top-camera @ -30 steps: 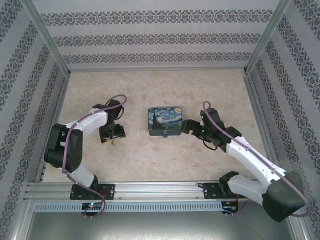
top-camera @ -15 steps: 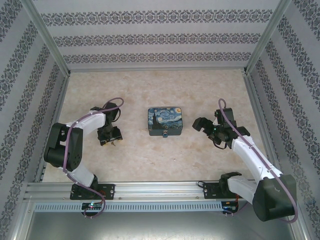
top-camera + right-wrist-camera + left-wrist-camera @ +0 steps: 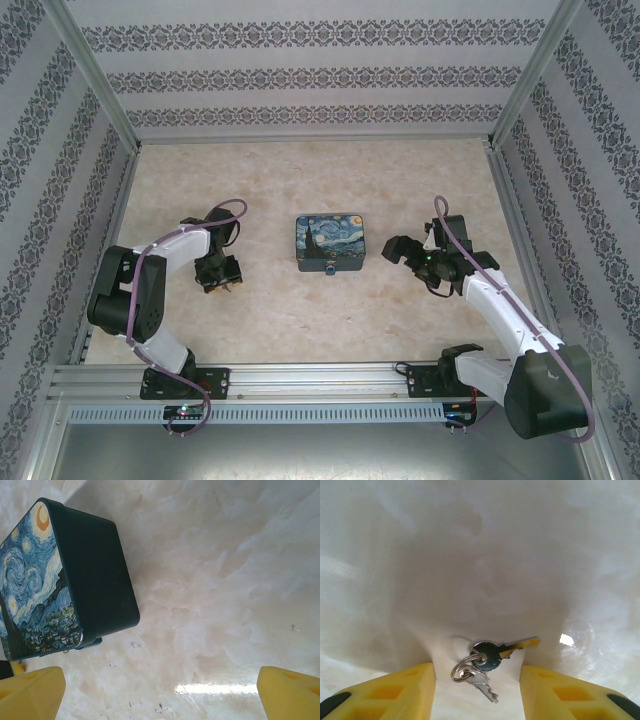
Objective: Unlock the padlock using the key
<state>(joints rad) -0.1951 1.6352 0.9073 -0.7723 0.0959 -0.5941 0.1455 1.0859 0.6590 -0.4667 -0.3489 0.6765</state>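
Left wrist, left jaws spread astride key (image 3: 489,655), right jaws spread, box (image 3: 95,575) shut

2 smooth metal keys share a shiny silvery ring (image 3: 461,666): the key (image 3: 489,655) dark grey at the head with a brassy blade, the smaller key (image 3: 483,684) bright silver. The table (image 3: 225,580) is glossy, marble-like. The fingers (image 3: 385,695) are matt yellow plastic.
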